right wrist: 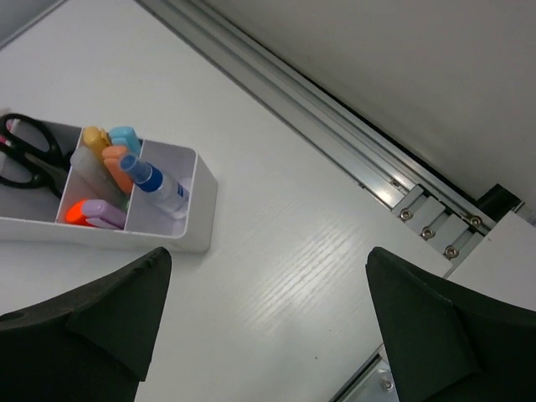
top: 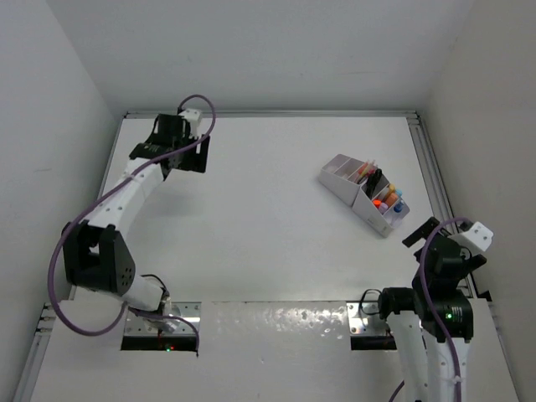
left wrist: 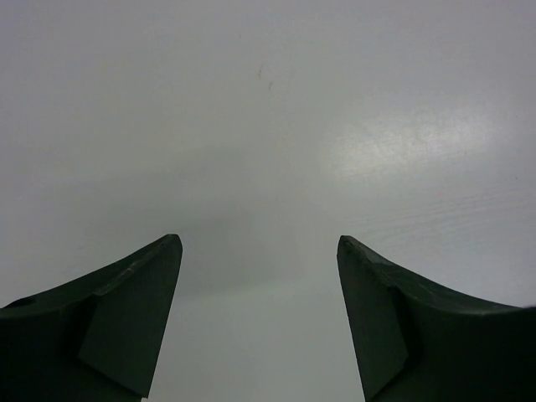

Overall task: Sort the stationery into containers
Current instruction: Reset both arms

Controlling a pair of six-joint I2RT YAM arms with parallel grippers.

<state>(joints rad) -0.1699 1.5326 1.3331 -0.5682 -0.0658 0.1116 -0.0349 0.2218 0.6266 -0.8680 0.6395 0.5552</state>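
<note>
The pale organizer lies at the right of the table, set at an angle. It holds black-handled scissors, pastel highlighters and a clear tube with a blue cap. Pens stand in a middle compartment. My right gripper is open and empty, just near and right of the organizer's wall; in the right wrist view the right gripper has bare table between its jaws. My left gripper is open and empty at the far left, over bare table in the left wrist view.
A metal rail runs along the table's right edge close to my right gripper. White walls close off the far side and both sides. No loose stationery shows on the table surface.
</note>
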